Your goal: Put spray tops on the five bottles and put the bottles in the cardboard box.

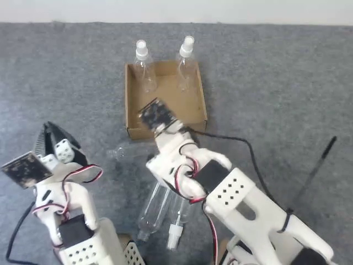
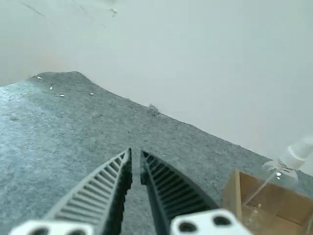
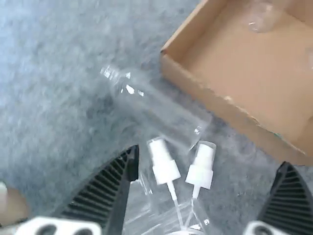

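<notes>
Right pincer (image 3: 209, 157) first: its jaws stand wide apart with nothing in them, over the grey felt table (image 1: 276, 72) just short of the cardboard box (image 1: 190, 105). On the felt between those jaws lie two white spray tops (image 3: 164, 164), side by side (each trailing a thin dip tube (image 3: 172, 193)); from here I cannot tell whether they are seated on bottles or lie loose. Just past them an uncapped bottle (image 3: 146, 105) lies on its side along the outside of the box's near wall, open neck pointing left. Inside the box two standing bottles (image 1: 144, 74) are upright at the far wall, one near the left corner, one toward the right, each wearing a spray top. Two lying bottles (image 1: 153, 207) rest side by side on the felt beneath the right arm (image 1: 237, 193), on its near side, a white top (image 1: 175, 237) at the near end of one. Left pincer (image 2: 135, 152) is all but closed, a mere slit between its ribbed black jaws and nothing in it, over the felt well left of the box. A black cable (image 1: 242, 142) runs from the right arm across the table.
</notes>
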